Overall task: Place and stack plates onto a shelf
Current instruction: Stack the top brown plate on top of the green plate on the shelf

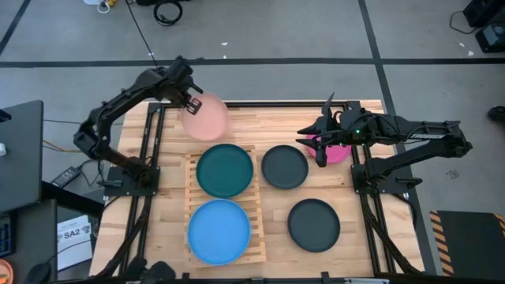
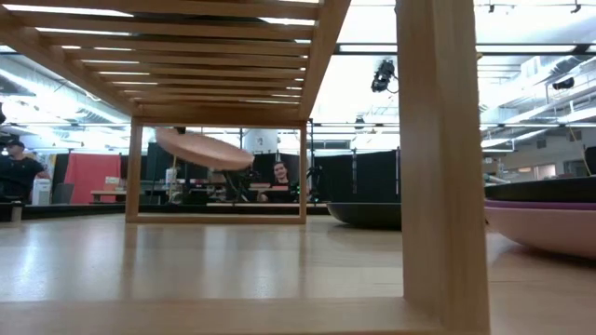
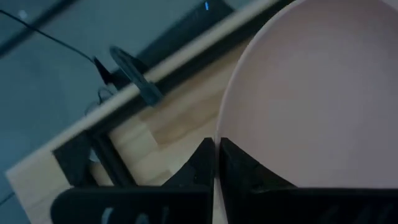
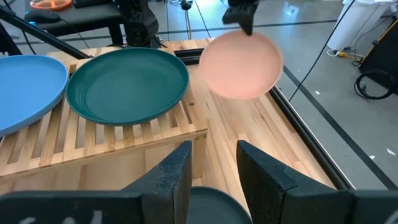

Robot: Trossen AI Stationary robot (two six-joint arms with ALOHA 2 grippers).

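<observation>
The left tool (image 1: 192, 101) pinches the rim of the salmon pink plate (image 1: 206, 116) and holds it tilted in the air, at upper centre-left of the high view, above the counter (image 1: 371, 197). The teal plate (image 1: 225, 170) and the blue plate (image 1: 218, 230) lie on the shelf (image 1: 189, 197). The right tool (image 1: 321, 149) hangs narrowly open, holding nothing, between a dark grey plate (image 1: 284, 166) and the magenta plate (image 1: 341, 152).
</observation>
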